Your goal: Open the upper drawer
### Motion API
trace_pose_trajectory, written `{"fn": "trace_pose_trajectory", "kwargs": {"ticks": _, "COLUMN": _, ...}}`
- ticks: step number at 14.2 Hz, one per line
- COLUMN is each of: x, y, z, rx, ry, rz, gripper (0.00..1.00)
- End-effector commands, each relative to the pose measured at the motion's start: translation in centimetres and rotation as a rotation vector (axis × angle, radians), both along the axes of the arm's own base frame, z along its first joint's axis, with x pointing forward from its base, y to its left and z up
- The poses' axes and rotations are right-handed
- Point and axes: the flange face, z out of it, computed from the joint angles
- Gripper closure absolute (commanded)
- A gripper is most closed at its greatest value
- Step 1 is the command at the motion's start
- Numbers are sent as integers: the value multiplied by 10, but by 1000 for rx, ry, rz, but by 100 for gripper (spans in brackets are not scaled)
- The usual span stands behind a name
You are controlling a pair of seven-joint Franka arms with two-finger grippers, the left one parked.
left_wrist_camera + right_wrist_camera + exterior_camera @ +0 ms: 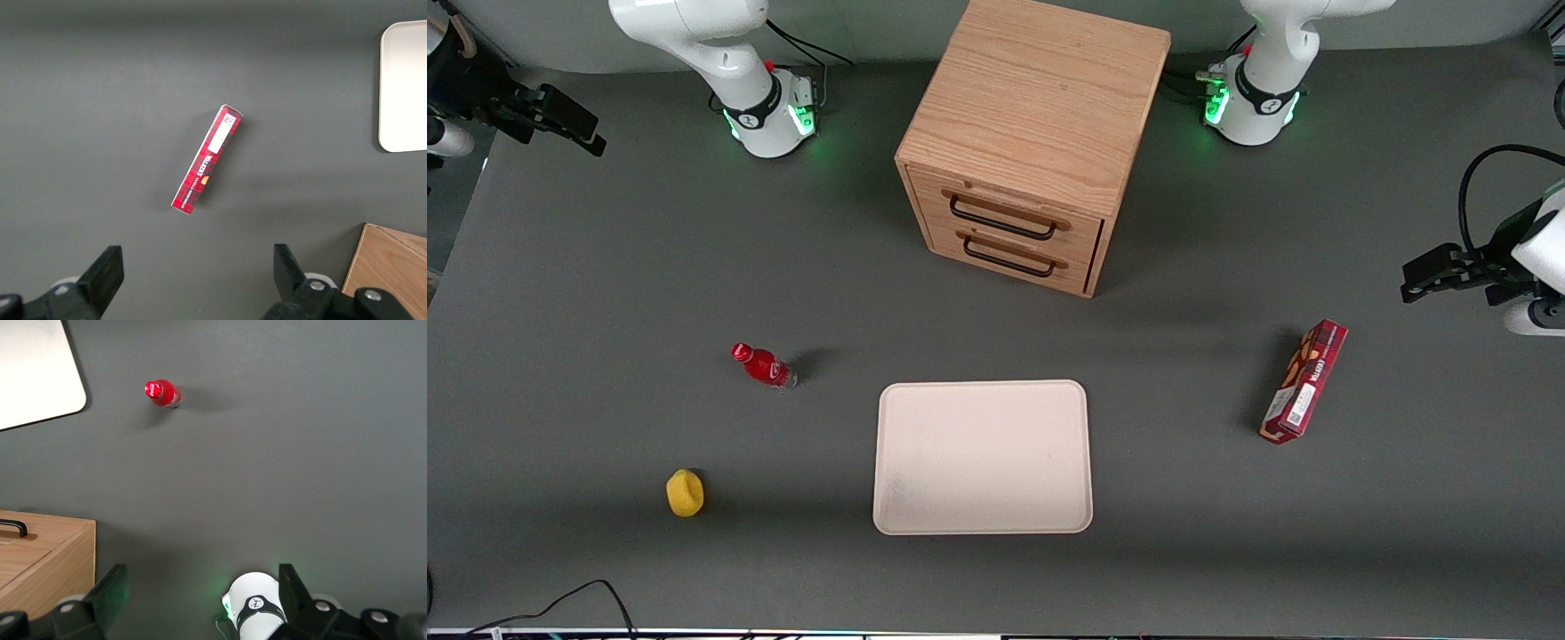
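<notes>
While the upper drawer [1003,216] is seen shut in the cabinet [1040,98], its front turned toward the front camera, the gripper [560,120] is held released and empty, well apart at the working arm's end of the surface [605,267]. The black handle [1001,222] is laid crosswise along the drawer front, above the lower twin [1014,258], so a sideways reach toward the cabinet front is judged necessary.

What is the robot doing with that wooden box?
Nothing is touched yet. The black two-finger gripper hangs open above the working arm's end of the grey table, well away from the light oak cabinet. Its upper drawer, with a thin black wire handle, is shut, and so is the lower twin drawer.
</notes>
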Motion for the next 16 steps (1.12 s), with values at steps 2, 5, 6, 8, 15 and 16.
{"fn": "trace_pose_trajectory", "kwargs": {"ticks": 2, "x": 2, "y": -2, "z": 6, "rx": -7, "ry": 7, "rz": -2, "gripper": 0}}
{"fn": "trace_pose_trajectory", "kwargs": {"ticks": 5, "x": 3, "y": -1, "z": 8, "rx": -6, "ry": 3, "rz": -17, "gripper": 0}}
{"fn": "trace_pose_trajectory", "kwargs": {"ticks": 6, "x": 3, "y": -1, "z": 7, "rx": -8, "ry": 4, "rz": -21, "gripper": 0}}
{"fn": "trace_pose_trajectory", "kwargs": {"ticks": 8, "x": 3, "y": -2, "z": 8, "rx": -6, "ry": 3, "rz": -5, "gripper": 0}}
{"fn": "trace_pose_trajectory", "kwargs": {"ticks": 15, "x": 8, "y": 88, "z": 14, "rx": 137, "ry": -3, "rz": 508, "gripper": 0}}
{"fn": "trace_pose_trajectory", "kwargs": {"ticks": 16, "x": 15, "y": 113, "z": 6, "rx": 195, "ry": 14, "rz": 549, "gripper": 0}}
